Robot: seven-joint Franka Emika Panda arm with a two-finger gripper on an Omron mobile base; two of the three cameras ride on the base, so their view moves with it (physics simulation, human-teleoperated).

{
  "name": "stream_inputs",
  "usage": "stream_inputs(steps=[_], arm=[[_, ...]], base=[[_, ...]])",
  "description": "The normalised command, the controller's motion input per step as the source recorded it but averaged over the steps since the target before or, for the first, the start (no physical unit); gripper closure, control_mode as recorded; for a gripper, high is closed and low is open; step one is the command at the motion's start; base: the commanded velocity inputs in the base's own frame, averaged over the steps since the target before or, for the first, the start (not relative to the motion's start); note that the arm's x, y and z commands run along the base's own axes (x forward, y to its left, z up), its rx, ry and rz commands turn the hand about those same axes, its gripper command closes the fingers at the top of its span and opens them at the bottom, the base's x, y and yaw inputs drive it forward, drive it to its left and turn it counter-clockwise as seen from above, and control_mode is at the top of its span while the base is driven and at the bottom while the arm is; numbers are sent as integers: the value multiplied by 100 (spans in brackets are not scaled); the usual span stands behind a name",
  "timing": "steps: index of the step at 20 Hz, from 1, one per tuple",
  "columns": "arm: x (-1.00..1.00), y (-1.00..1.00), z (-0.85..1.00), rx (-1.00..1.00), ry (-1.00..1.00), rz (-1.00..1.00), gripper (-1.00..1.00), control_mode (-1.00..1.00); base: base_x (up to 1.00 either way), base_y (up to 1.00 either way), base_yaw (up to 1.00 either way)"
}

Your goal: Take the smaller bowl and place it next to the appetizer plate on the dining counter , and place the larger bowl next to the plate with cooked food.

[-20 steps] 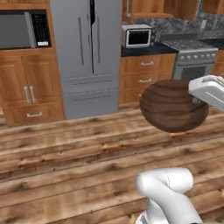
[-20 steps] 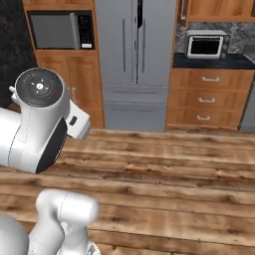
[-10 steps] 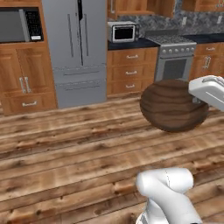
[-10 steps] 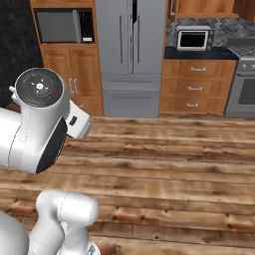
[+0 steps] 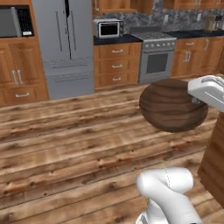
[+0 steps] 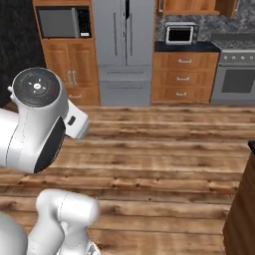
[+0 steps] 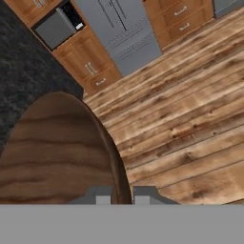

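Brown bowl (image 5: 173, 105) carried aloft above floor (image 5: 65, 140), rim pinched edge-on in tool (image 7: 123, 194) at 6 o'clock, for transit toward island counter (image 5: 215, 157).

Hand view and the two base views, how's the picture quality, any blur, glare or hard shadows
Hand view: the smaller bowl looms large and soft-edged at the gripper, its grain smeared. Left base view: even, flat light, no hard shadow on the wooden floor; the bowl's rim is slightly blurred. Right base view: dull sheen on the refrigerator, no glare.

Kitchen: fridge (image 5: 65, 43), stove (image 5: 156, 57), cabinets (image 6: 183, 74)
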Motion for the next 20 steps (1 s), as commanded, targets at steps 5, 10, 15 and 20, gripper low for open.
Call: stream_inputs(steps=[5,10,15,20], arm=[[0,0,0,0,0,0,100,100],[0,0,0,0,0,0,100,100],[0,0,0,0,0,0,100,100],[0,0,0,0,0,0,100,100]], base=[[-100,-85,-4],[-100,-85,-3],[-96,-75,-2],[-79,-64,0]])
